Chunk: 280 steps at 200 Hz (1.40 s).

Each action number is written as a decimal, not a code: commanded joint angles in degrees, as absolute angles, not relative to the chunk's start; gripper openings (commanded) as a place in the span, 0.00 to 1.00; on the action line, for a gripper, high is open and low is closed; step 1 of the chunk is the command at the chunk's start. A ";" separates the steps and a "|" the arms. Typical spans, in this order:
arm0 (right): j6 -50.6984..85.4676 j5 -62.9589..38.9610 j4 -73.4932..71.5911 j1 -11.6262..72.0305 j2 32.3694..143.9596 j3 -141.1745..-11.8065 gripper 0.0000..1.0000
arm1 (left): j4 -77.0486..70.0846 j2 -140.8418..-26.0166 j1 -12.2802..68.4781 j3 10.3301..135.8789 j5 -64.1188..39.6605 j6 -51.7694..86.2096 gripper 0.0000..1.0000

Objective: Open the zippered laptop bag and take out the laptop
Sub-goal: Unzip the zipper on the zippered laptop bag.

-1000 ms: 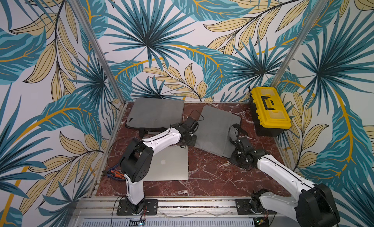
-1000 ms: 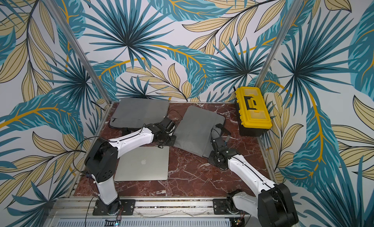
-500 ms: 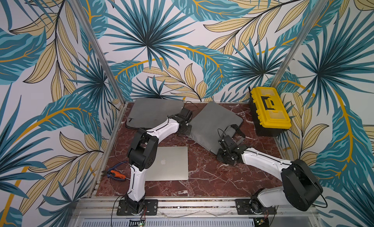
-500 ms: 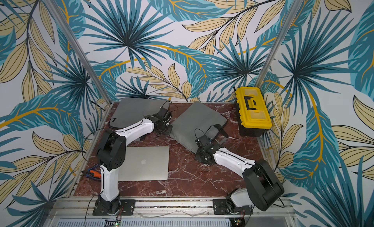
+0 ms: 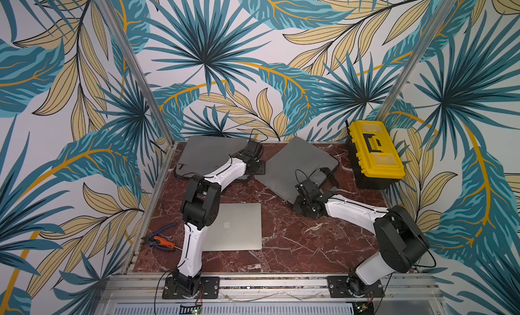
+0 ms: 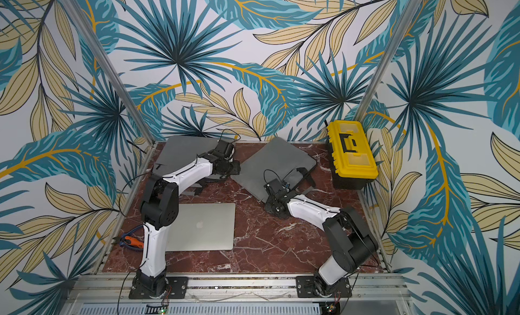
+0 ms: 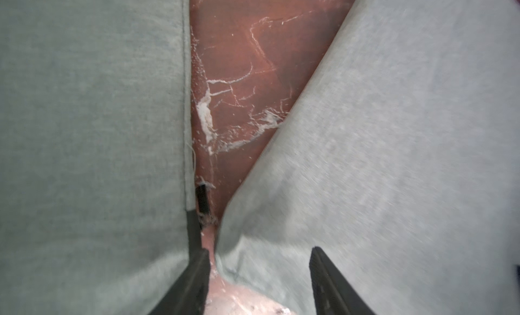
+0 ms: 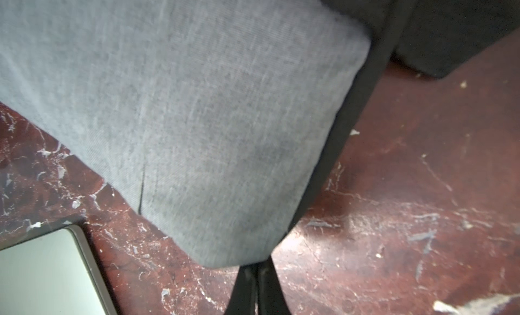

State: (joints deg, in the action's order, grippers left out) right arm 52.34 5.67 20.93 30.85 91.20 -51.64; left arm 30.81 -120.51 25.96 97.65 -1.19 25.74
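Desk [image 5: 295, 243], red marble. Laptop bag [image 5: 298, 164], grey, lying skewed at the back, between both hands. Laptop [image 5: 239, 229], silver, at the front, well apart from either hand. Left hand [image 7: 258, 250]: jaws parted astride one bag corner. Right hand [image 8: 256, 267]: closed at the neighbouring corner.

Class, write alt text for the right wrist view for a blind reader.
The right gripper, shut, has its tips at the rounded corner of a grey laptop bag on a red marble table. The corner of a silver laptop shows nearby, apart from the bag.
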 commanded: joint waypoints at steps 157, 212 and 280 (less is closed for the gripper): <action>51.77 2.96 16.55 31.02 89.55 -49.44 0.00 | 5.67 -109.13 42.63 69.90 -6.83 64.80 0.68; 51.93 0.01 13.22 31.00 88.87 -48.81 0.00 | 3.50 -112.71 42.82 72.10 -9.41 66.53 0.60; 52.08 -2.34 9.48 30.99 89.55 -48.51 0.00 | 2.49 -113.53 43.68 71.93 -11.74 67.33 0.45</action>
State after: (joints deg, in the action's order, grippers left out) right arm 52.27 -0.60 13.30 30.85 89.93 -49.25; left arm 4.29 -112.79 43.00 71.09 -10.31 67.02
